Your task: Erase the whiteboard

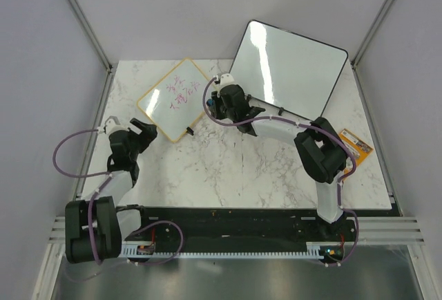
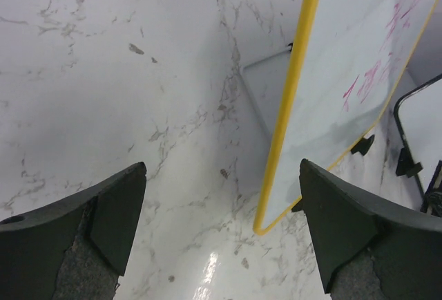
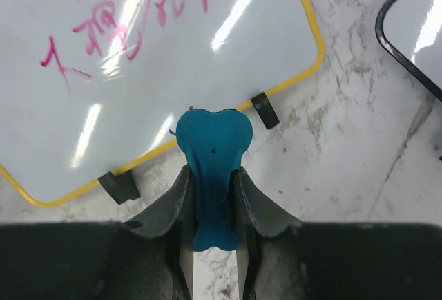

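Observation:
The whiteboard (image 1: 174,99), small with a yellow frame and pink handwriting, lies tilted at the back left of the marble table. In the right wrist view the whiteboard (image 3: 173,58) fills the upper left, with black clips (image 3: 261,110) on its near edge. My right gripper (image 3: 210,172) is shut on a blue eraser (image 3: 214,141), whose rounded head overlaps that near edge. In the top view, the right gripper (image 1: 213,103) is at the board's right corner. My left gripper (image 2: 222,169) stands open over bare marble, just beside the whiteboard's (image 2: 345,72) yellow corner. Nothing is between its fingers.
A larger black-framed blank board (image 1: 290,72) lies at the back right, close behind the right arm, and its corner shows in the right wrist view (image 3: 414,30). An orange card (image 1: 356,144) lies near the table's right edge. Grey walls enclose the table.

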`<state>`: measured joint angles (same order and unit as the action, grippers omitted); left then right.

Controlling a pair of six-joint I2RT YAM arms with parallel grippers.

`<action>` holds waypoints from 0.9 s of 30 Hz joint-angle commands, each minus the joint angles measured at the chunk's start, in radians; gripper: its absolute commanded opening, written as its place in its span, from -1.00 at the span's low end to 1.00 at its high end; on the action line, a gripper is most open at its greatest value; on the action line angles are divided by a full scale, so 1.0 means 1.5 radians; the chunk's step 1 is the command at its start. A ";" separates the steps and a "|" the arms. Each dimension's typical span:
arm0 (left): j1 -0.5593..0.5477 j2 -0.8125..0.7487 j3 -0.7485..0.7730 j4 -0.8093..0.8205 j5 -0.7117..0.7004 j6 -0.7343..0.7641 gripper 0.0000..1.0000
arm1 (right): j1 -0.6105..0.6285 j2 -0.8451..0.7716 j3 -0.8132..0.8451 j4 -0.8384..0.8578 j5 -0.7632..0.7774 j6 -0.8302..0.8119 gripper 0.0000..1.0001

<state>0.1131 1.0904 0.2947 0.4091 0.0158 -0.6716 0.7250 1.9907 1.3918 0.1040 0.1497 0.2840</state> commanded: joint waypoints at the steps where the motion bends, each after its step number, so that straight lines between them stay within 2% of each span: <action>1: 0.027 0.063 0.090 0.125 0.098 -0.084 0.96 | 0.003 -0.025 0.011 0.090 -0.035 -0.011 -1.00; 10: 0.027 0.118 0.105 0.217 0.117 -0.084 0.99 | -0.006 -0.039 -0.025 0.135 -0.068 0.002 -1.00; 14: 0.032 0.187 0.086 0.372 0.174 -0.088 0.97 | -0.011 -0.040 -0.019 0.154 -0.080 -0.001 -1.00; 20: 0.044 0.334 0.083 0.587 0.244 -0.121 0.90 | -0.030 -0.012 0.076 0.166 -0.124 0.028 -1.00; 25: 0.044 0.392 0.092 0.631 0.270 -0.110 0.79 | -0.030 0.067 0.175 0.158 -0.151 0.016 -1.00; 27: 0.044 0.393 0.092 0.637 0.277 -0.097 0.66 | -0.030 0.095 0.177 0.183 -0.178 0.029 -1.00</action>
<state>0.1738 1.6672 0.4252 1.2068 0.3725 -0.8207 0.6754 2.0521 1.6085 0.3088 -0.0307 0.3077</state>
